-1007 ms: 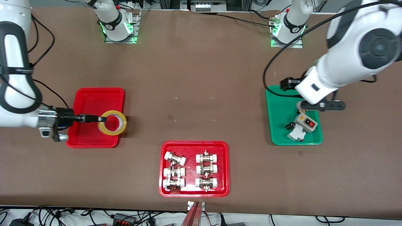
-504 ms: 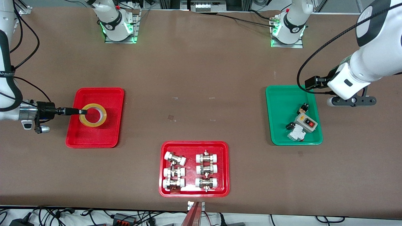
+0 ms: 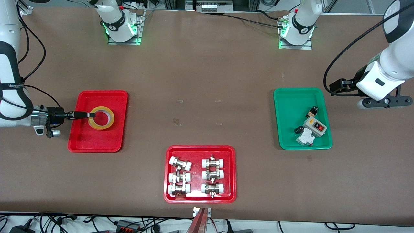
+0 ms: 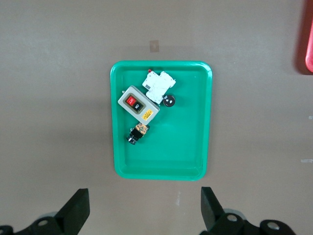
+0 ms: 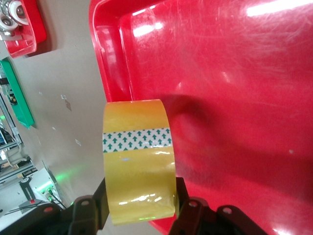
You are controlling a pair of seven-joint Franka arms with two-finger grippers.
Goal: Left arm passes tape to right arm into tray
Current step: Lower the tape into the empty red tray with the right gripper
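Toward the right arm's end of the table, the right arm (image 3: 13, 94) reaching in low, its right gripper (image 3: 91, 115) pinched shut on the rim of the tape (image 3: 101, 118), one finger on each flat side of the roll; in the right wrist view, the same yellow tape (image 5: 139, 166) clamped edge-on between the black fingers (image 5: 182, 196), a band of green arrows printed across it; tape held over the plain red tray (image 3: 84, 139), inside its rim, whether resting on the floor or just above it not clear.

Nearer the front camera, at mid-table, a second red tray (image 3: 168, 194) holding six metal fittings (image 3: 212, 176) with white caps, in two columns of three.

Toward the left arm's end, a green tray (image 3: 289, 129) carrying a grey switch box (image 3: 314, 126) with a red button, a white breaker (image 3: 305, 138) touching it on the camera side, a small black part (image 3: 298, 130) beside them, and a small black-and-brass part (image 3: 311, 112) just farther from the camera; same green tray (image 4: 161, 161) visible from above in the left wrist view.

Past the green tray, the left arm (image 3: 385, 77) waiting, raised over bare table at the table's end; left gripper (image 4: 145, 208) with fingers spread wide, nothing between them.
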